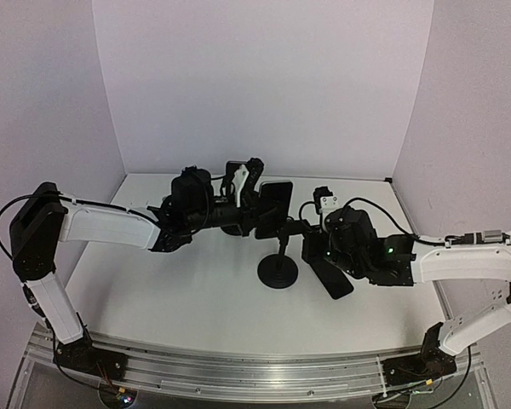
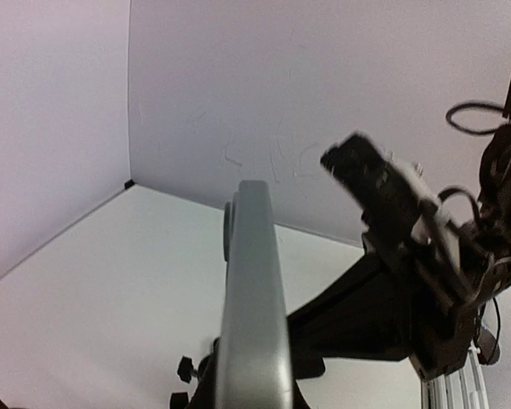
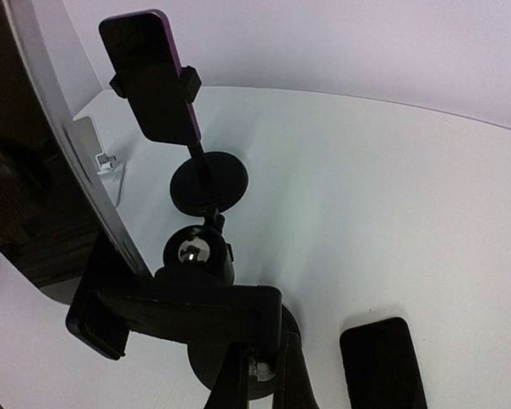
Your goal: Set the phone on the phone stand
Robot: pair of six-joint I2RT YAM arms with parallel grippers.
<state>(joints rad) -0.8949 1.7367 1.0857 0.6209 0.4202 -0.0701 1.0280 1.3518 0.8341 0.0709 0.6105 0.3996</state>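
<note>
On the desk [image 1: 170, 290], the stand [image 1: 282, 254] seems steadied by the closed right pincer [image 1: 311, 237]. The left pincer [image 1: 251, 204] grips the phone [image 1: 273, 207] upright just beside the clamp [image 3: 175, 315]; I would slide it in level and slowly. A second phone [image 1: 332, 277] lies near the base [image 1: 278, 274]; more room is at the left.

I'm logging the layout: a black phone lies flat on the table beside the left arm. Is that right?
Not quite. The black phone lies flat on the table beside the right arm, not the left, as the top external view shows.
</note>
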